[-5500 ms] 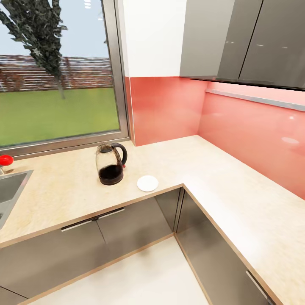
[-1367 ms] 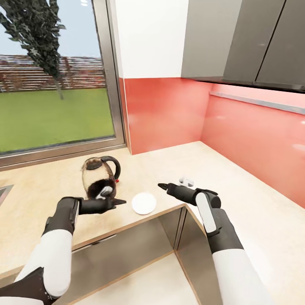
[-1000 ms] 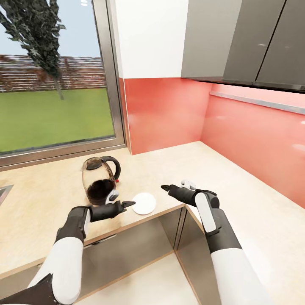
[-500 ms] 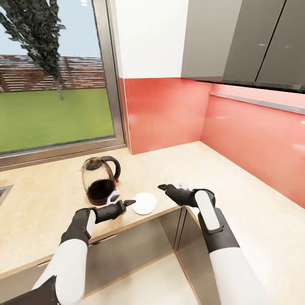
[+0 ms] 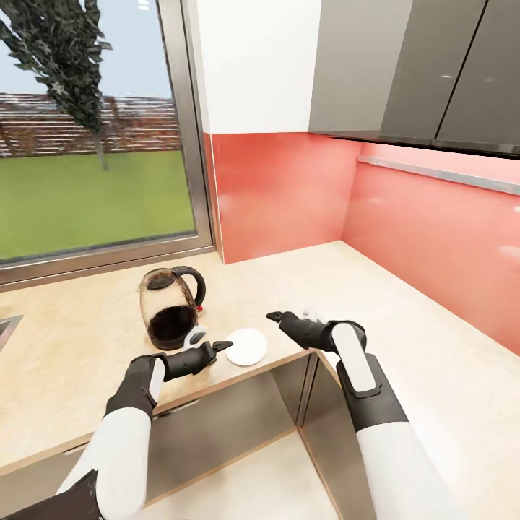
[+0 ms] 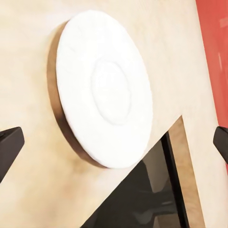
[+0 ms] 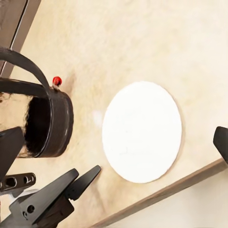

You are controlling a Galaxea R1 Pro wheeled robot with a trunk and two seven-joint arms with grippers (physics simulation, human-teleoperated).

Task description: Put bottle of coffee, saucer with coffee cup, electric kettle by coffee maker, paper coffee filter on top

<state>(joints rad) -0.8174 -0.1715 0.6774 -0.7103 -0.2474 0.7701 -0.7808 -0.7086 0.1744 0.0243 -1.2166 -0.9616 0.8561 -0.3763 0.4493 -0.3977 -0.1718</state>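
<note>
The glass electric kettle (image 5: 171,309) with a black handle stands on the beige countertop (image 5: 79,339) below the window. To its right, near the counter's front edge, the white saucer (image 5: 246,346) lies flat. My left gripper (image 5: 220,348) is open, low over the counter just left of the saucer, and the left wrist view looks straight at the saucer (image 6: 104,88) between the wide-apart fingertips (image 6: 9,147). My right gripper (image 5: 275,317) is open over the counter to the right of the saucer and a little farther back. The right wrist view takes in the saucer (image 7: 142,137), the kettle (image 7: 47,121) and the left gripper (image 7: 78,183).
The countertop turns a corner along the red backsplash (image 5: 289,195) and runs on to the right (image 5: 433,375). Grey wall cabinets (image 5: 404,68) hang above. A sink edge (image 5: 4,326) shows at far left. Grey cabinet fronts (image 5: 238,404) lie below the counter edge.
Over the last seconds the camera came closer and both arms rose into view. My left gripper moved from in front of the kettle rightward to the saucer's left edge. The right gripper edged slightly left.
</note>
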